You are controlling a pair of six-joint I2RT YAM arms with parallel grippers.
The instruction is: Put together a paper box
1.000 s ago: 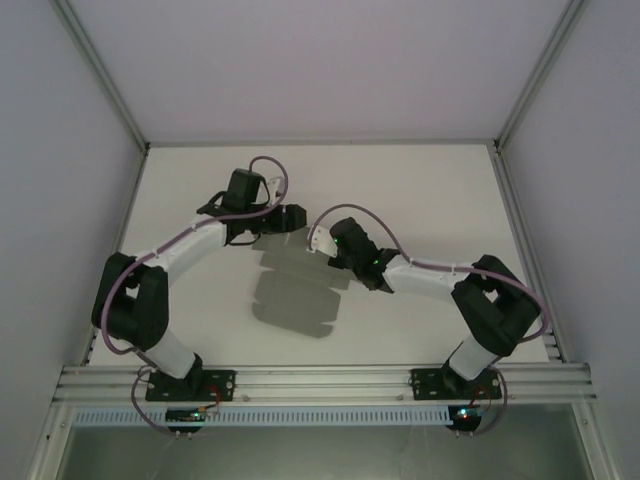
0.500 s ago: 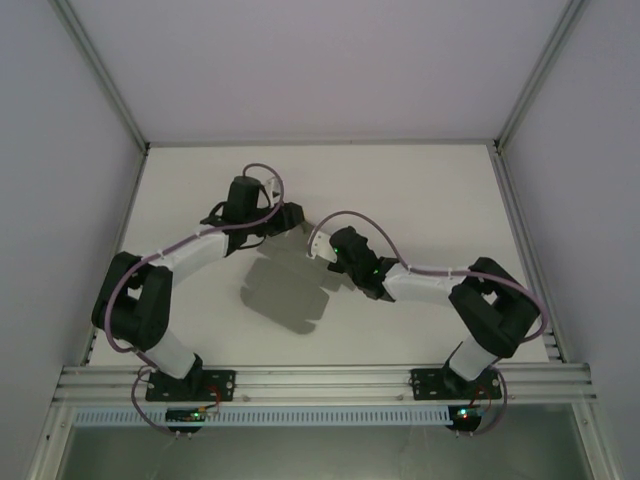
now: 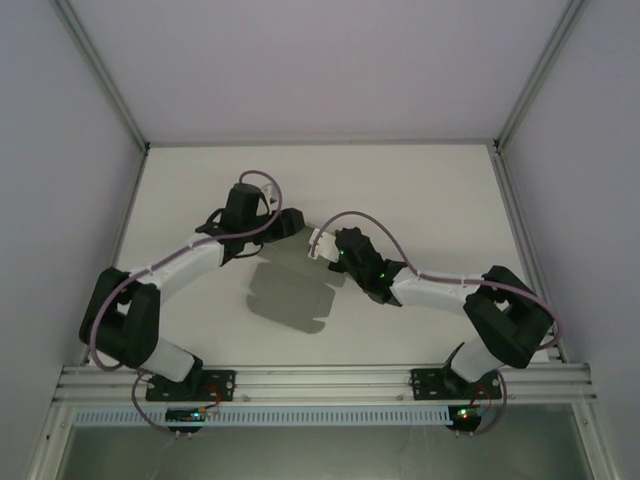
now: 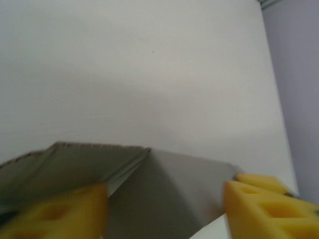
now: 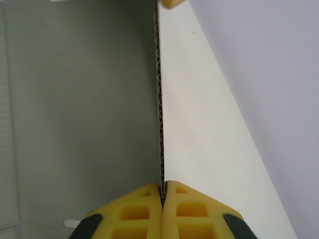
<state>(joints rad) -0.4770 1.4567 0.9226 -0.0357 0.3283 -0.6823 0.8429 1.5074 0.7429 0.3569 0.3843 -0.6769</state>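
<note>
The paper box [image 3: 290,296] is a grey card sheet lying mid-table between the two arms, with its far part folded up. My left gripper [image 3: 292,228] is at the sheet's far edge. In the left wrist view its yellow fingers [image 4: 264,204] stand wide apart, with a folded grey flap [image 4: 169,174] spanning the gap between them. My right gripper [image 3: 322,246] is at the sheet's far right corner. In the right wrist view that gripper [image 5: 163,191] is shut on the corrugated edge [image 5: 160,99] of the card, which runs straight away from it.
The white table [image 3: 420,190] has bare room behind and to the right of the sheet. Pale walls and metal frame posts [image 3: 100,75] enclose it. A yellow fingertip [image 5: 169,2] of the other gripper touches the card's far end in the right wrist view.
The grey sheet has swung and shifted slightly left on the table. The left arm's elbow has dropped lower left, and the right gripper has stayed nearly in place while keeping its pinch on the card.
</note>
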